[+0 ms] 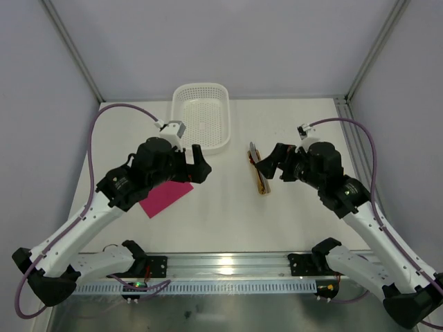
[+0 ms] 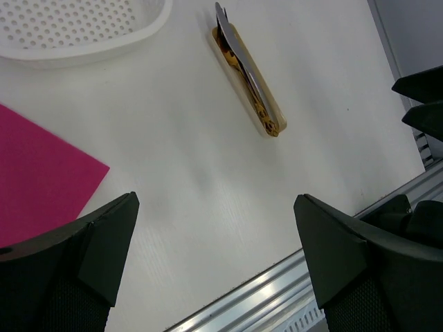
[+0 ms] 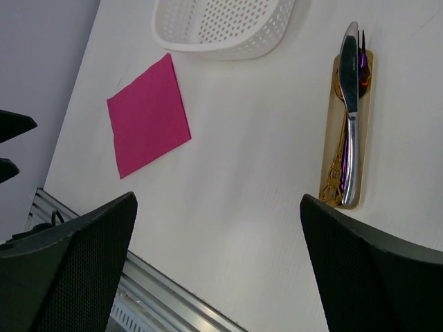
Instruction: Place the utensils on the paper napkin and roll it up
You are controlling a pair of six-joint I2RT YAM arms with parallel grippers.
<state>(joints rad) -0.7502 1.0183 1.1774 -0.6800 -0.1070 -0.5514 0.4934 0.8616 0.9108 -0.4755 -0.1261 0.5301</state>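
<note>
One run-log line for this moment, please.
left gripper: open, empty | right gripper: open, empty | utensils: on beige strip | napkin: flat, bare | pickup: not started

White arms (image 1: pixel 76 225) carry black wrists (image 1: pixel 156 162) and purple cables (image 1: pixel 121 106).

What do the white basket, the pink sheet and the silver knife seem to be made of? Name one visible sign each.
White basket: likely moulded plastic, matte, with regular rows of small holes.
Pink sheet: thin paper, matte magenta, lying flat with crisp straight edges.
Silver knife: metal, probably polished steel, with mirror-like glints along blade and handle.
</note>
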